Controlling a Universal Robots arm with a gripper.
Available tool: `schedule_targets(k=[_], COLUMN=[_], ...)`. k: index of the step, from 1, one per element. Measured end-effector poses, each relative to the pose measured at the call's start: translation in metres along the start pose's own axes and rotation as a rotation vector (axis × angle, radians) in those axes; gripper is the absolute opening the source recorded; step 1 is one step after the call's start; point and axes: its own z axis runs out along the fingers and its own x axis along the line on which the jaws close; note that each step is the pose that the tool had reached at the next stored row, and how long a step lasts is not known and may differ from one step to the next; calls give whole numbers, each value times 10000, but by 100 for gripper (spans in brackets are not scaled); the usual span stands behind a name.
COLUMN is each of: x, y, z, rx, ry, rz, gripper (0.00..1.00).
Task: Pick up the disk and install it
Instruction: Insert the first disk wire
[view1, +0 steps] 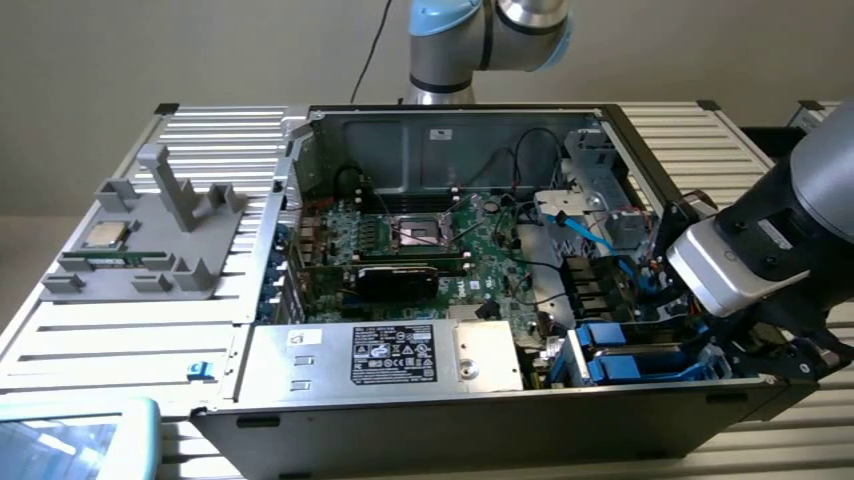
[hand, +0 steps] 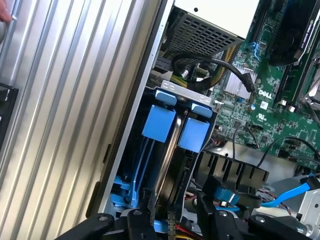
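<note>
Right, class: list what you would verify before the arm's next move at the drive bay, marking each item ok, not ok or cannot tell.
1. End effector positioned at the drive bay: ok.
2. Disk standing edge-on in the bay beside the blue carrier tabs: ok.
3. Disk fully seated: cannot tell.
4. End effector's hold on the disk: cannot tell.
5. Black cable off the bay's opening: ok.
6. Computer case side open for access: ok.
</note>
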Motion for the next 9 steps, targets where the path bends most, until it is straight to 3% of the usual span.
schedule_targets(k=[9], x=[-19], y=[-3], z=[54], rx=[-9], ry=[-5], rz=[-2], gripper=[46])
